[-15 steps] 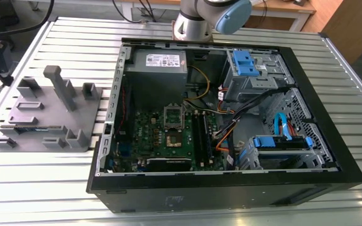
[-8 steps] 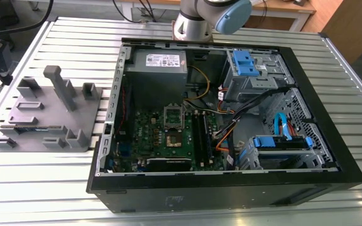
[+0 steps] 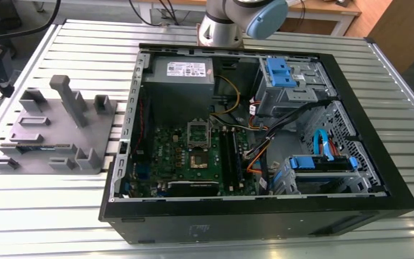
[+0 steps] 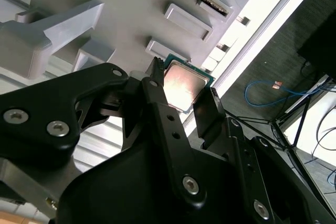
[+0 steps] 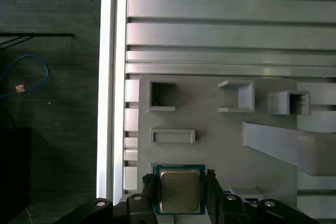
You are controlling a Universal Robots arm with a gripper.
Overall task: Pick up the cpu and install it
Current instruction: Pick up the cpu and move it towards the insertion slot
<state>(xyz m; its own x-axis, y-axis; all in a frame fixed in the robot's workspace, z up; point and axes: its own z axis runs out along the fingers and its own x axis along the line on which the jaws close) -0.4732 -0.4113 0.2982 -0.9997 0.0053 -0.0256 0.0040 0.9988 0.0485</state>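
The cpu (image 5: 179, 190) is a small square chip with a silvery top and a green rim. It sits between the two black fingers of my gripper (image 5: 180, 191), which is shut on its opposite edges. In the second wrist view the cpu (image 4: 184, 83) is likewise pinched at the gripper (image 4: 185, 97), held above the grey plastic holder (image 4: 131, 9). Below the chip, the holder (image 5: 210, 140) lies near the table's edge. In the exterior view the holder (image 3: 49, 129) lies at the left, and the green board's dark socket (image 3: 198, 144) lies inside the open computer case (image 3: 257, 216).
The arm's base (image 3: 239, 21) stands behind the case. A tall grey post rises from the holder, and a memory stick (image 3: 34, 146) rests in one of its slots. Cables (image 3: 257, 145) and blue drive brackets (image 3: 282, 73) crowd the case's right side. The slatted table's edge (image 5: 110, 77) borders dark floor.
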